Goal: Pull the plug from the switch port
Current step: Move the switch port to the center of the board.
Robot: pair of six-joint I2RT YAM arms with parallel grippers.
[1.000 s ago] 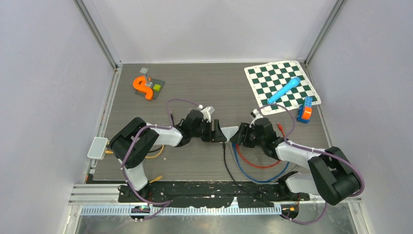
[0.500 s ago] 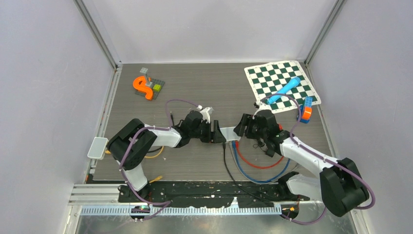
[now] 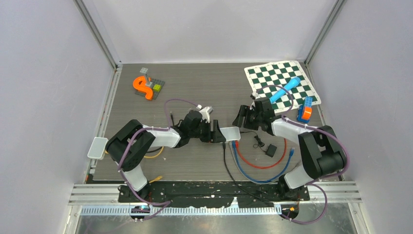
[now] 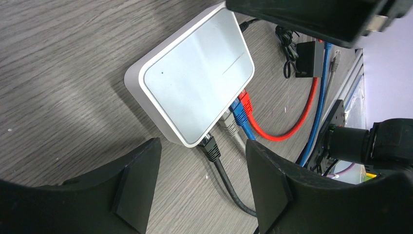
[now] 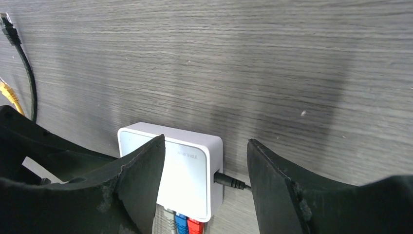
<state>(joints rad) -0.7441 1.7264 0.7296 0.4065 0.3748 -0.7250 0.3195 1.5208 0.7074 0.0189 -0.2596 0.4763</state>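
Though beside the switch (image 4: 195, 92), left gripper (image 4: 202, 145) and right gripper (image 5: 206, 145) both agape, empty.

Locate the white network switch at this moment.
In the top view, the white switch lies mid-table, immediately right of the left gripper, with the right gripper just beyond its far edge.

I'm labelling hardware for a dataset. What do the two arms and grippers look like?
The left arm and right arm have black joints, white links and a purple cable looped along each. The left gripper and right gripper each have two broad matte-black wedge fingers.
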